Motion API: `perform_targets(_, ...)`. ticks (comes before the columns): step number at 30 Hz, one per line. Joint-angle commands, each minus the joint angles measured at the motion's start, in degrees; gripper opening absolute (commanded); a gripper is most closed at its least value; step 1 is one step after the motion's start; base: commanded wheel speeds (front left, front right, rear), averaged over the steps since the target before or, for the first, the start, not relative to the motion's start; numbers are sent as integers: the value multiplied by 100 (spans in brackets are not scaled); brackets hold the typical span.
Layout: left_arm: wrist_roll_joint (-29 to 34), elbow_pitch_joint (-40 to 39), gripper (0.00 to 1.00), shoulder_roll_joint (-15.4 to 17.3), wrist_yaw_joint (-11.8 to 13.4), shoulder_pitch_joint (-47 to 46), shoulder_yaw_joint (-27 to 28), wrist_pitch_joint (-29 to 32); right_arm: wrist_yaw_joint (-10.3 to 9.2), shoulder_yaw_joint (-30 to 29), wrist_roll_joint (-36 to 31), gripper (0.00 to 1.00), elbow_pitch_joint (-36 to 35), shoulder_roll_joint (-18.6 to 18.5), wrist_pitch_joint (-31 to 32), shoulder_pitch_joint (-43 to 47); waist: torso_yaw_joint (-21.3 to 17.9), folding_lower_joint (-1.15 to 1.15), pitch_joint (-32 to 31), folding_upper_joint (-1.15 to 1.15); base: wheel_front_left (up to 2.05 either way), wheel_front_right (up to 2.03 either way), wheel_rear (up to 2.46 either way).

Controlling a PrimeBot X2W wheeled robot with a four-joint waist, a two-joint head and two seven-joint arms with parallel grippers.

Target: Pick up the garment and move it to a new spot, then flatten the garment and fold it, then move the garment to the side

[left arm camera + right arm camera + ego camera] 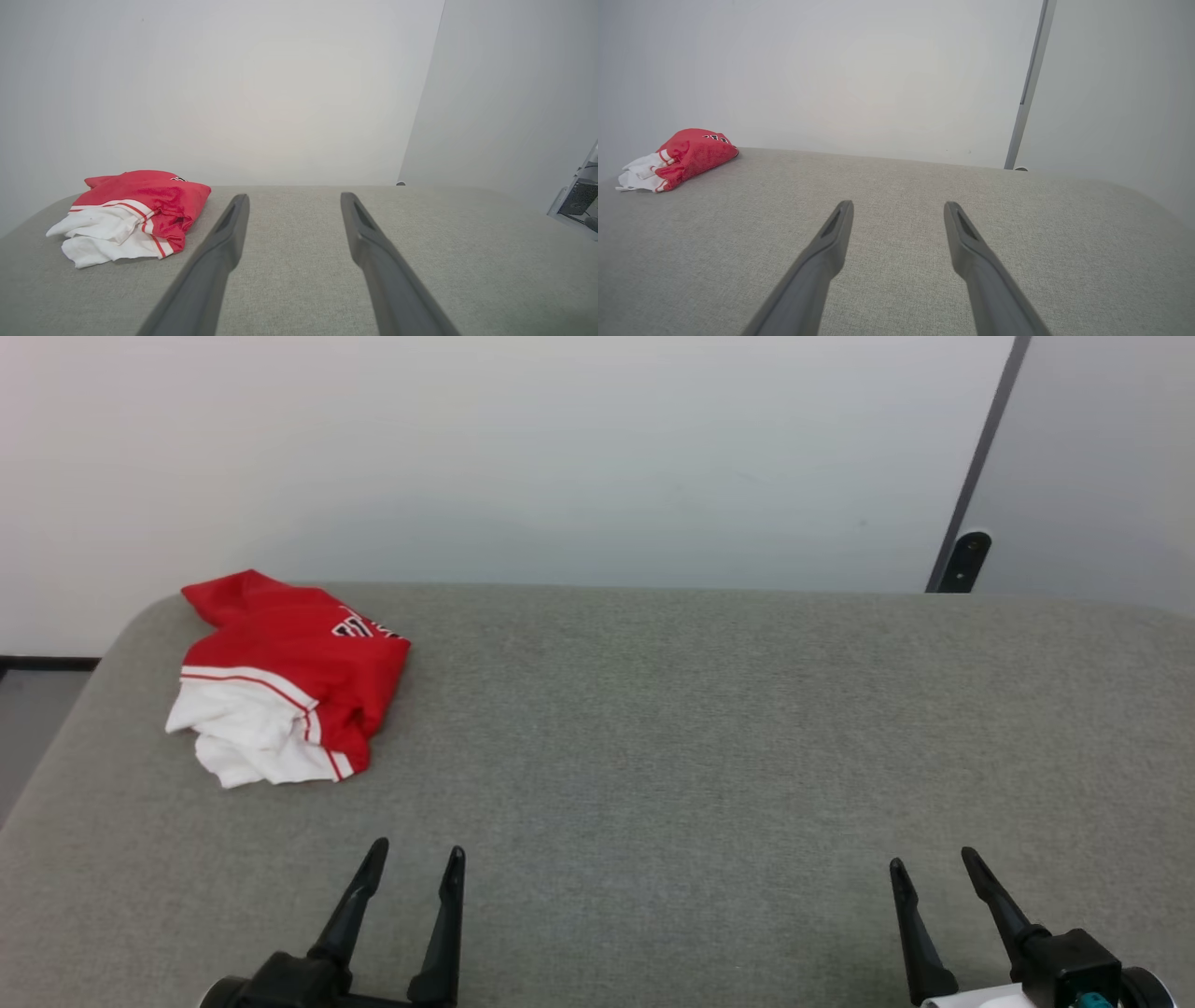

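Note:
The garment (285, 677) lies in a crumpled heap at the far left of the grey cushioned surface (653, 728), red on top with white sleeve cloth and striped trim toward me. Black lettering shows on its far side. The left wrist view has the garment (133, 212) ahead and to the left of the fingers; the right wrist view has the garment (684, 156) far off at the left. My left gripper (417, 851) stands open near the front edge, well short of the garment. At the lower right, my right gripper (931, 859) is open too, holding nothing.
A pale wall (560, 457) rises right behind the surface. A dark vertical strip (976, 467) with a black foot runs down the wall at the far right. The surface rounds off at its left edge (65, 728), with floor beyond. Grey fabric stretches bare between the grippers.

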Motion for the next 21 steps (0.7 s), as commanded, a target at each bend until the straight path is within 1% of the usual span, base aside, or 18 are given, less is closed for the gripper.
perform_targets(1,99,-39,100,4,-21,54,-3,-60,4,51,-155,100,-47,-13,-50,80,87,0,-28,0,0,0,0)
perform_targets(5,129,-26,100,51,-23,46,-17,-97,4,127,-338,100,-52,-12,-95,115,297,0,-81,0,0,0,0)
perform_targets(9,151,52,100,122,-20,102,2,-140,4,293,-488,100,-19,-10,-141,140,613,0,-157,0,0,0,0)
perform_targets(14,99,135,100,182,-18,117,237,-142,3,525,-455,100,49,-8,-137,153,1176,0,-256,0,0,0,0)
perform_targets(21,159,169,100,222,72,219,644,-142,3,879,-310,100,128,-6,-137,71,2110,0,-372,0,0,0,0)
